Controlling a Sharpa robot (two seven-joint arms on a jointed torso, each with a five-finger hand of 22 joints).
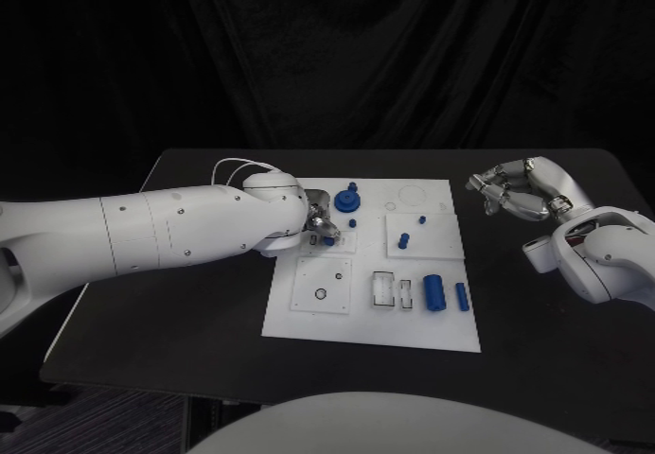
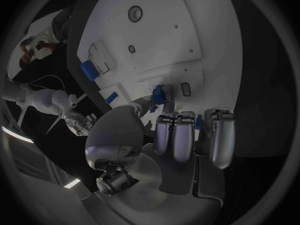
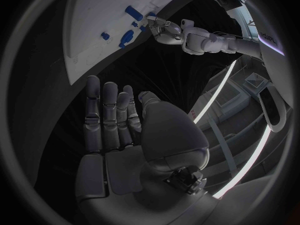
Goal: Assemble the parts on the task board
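Observation:
The white task board (image 1: pixel 308 317) lies in the middle of the black table. My left hand (image 1: pixel 314 224) hovers over the board's upper left area and pinches a small blue part (image 2: pixel 159 94) between thumb and fingers, close above the board. A blue gear-like part (image 1: pixel 349 200) stands just behind that hand, with a small blue peg (image 1: pixel 352 223) beside it. Two more pegs (image 1: pixel 404 240) stand on a raised white plate. A blue cylinder (image 1: pixel 433 291) and a blue bar (image 1: pixel 463 295) lie at the board's right. My right hand (image 1: pixel 522 192) hangs off the board's right side, holding nothing, its fingers (image 3: pixel 107 116) extended.
Two pale rectangular frames (image 1: pixel 386 288) sit beside the blue cylinder. A square plate with a round hole (image 1: pixel 322 292) occupies the board's lower left. Bare black table (image 1: pixel 164 322) surrounds the board on all sides.

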